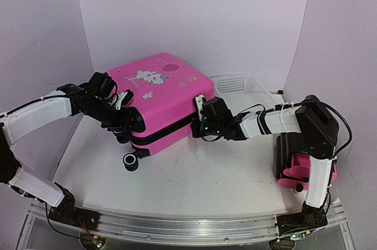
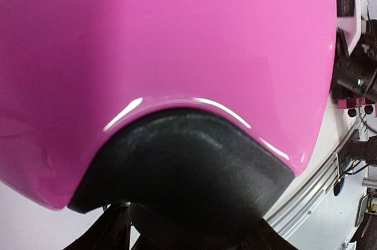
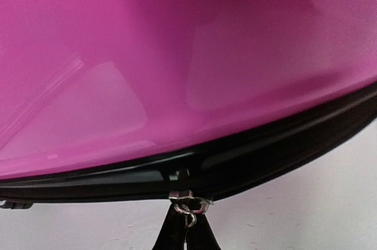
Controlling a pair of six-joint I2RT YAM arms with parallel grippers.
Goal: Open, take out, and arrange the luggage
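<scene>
A white mesh basket (image 1: 232, 79) sits in the upper middle of the top view, right of centre, up against the back wall (image 1: 194, 14), which is plain pale lilac. At the right edge, lower down, stands a small black cabinet (image 1: 285, 151) with pink drawers (image 1: 293, 177); only part of it shows. Both rest on a white table (image 1: 194, 173). A metal rail (image 1: 177, 225) runs along the table's near edge, across the bottom of the frame.

Robot lab booth — white backdrop (image 1: 194, 14), table (image 1: 194, 179)
</scene>
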